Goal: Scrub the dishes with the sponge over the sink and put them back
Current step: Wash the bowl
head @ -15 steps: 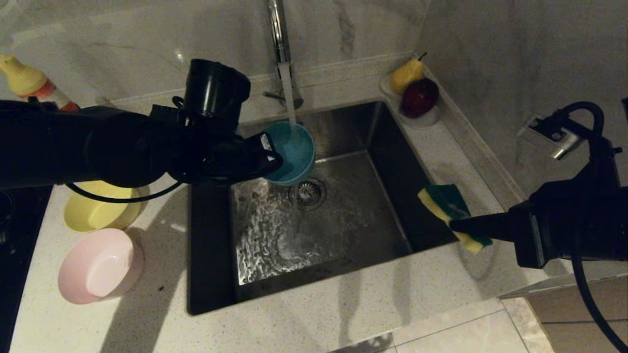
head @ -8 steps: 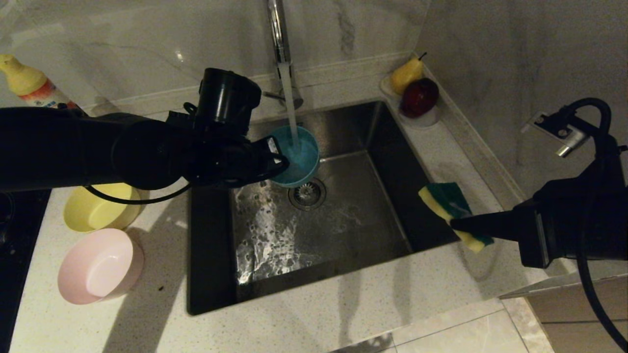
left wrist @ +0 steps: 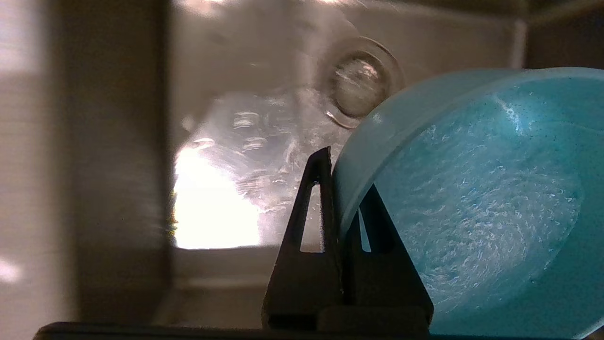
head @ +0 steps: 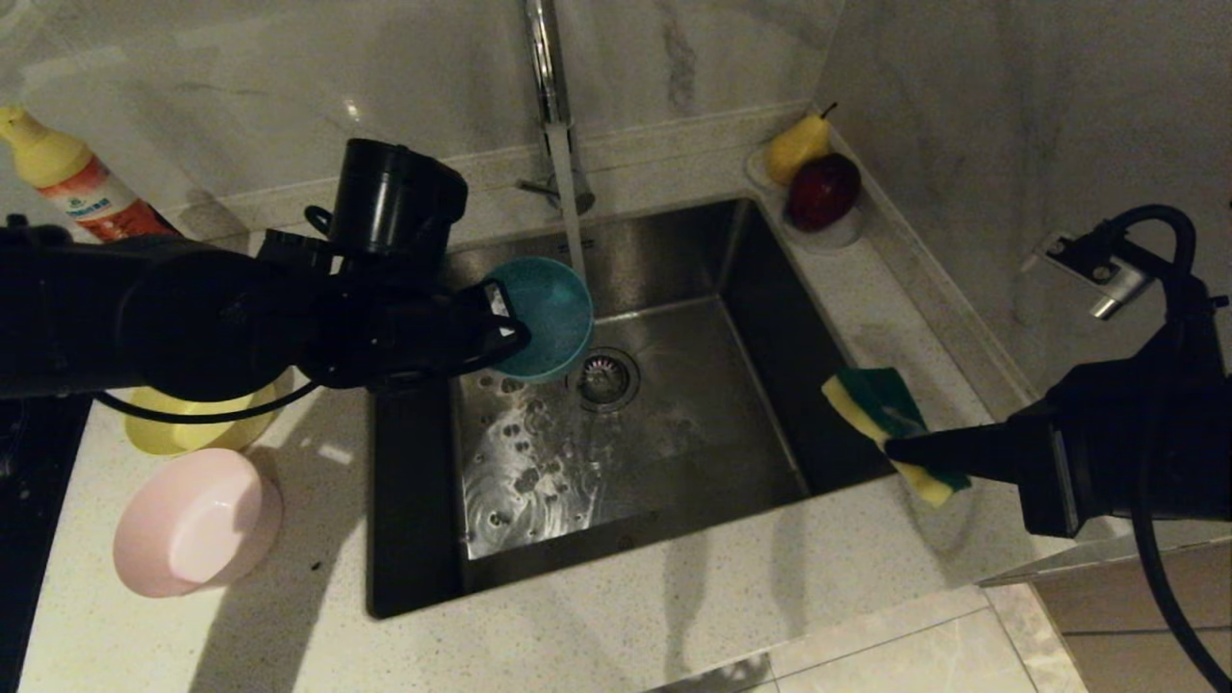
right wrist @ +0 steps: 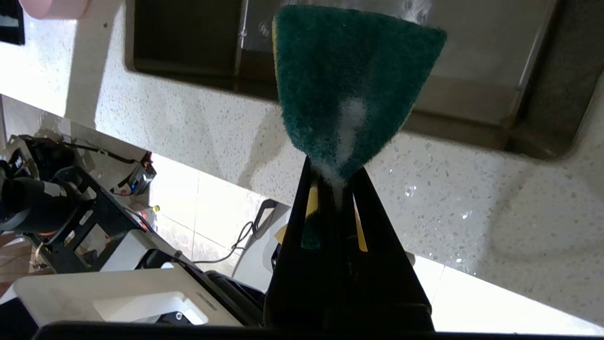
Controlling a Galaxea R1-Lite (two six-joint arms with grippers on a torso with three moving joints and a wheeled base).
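Note:
My left gripper (head: pixel 510 327) is shut on the rim of the light blue bowl (head: pixel 544 318), one finger inside and one outside (left wrist: pixel 344 189). The bowl (left wrist: pixel 472 212) is wet and held roughly upright, with water in it, over the sink (head: pixel 674 462), just left of the running water from the tap (head: pixel 544 67) and above the drain (head: pixel 604 377). My right gripper (head: pixel 890 445) is shut on the sponge (head: pixel 885 414), held over the sink's right rim; its green face (right wrist: pixel 349 80) carries foam. The yellow bowl (head: pixel 183 428) is partly hidden by my left arm, and the pink bowl (head: pixel 192 525) stands on the left counter.
A white dish with a pear and an apple (head: pixel 818 183) sits at the back right corner. A detergent bottle (head: pixel 67 178) stands at the back left. A black hob (head: pixel 19 481) lies at the far left, and a wall closes the right side.
My left gripper has drawn the blue bowl left, out from under the water stream, and kept it roughly upright. The right arm with the sponge has stayed put.

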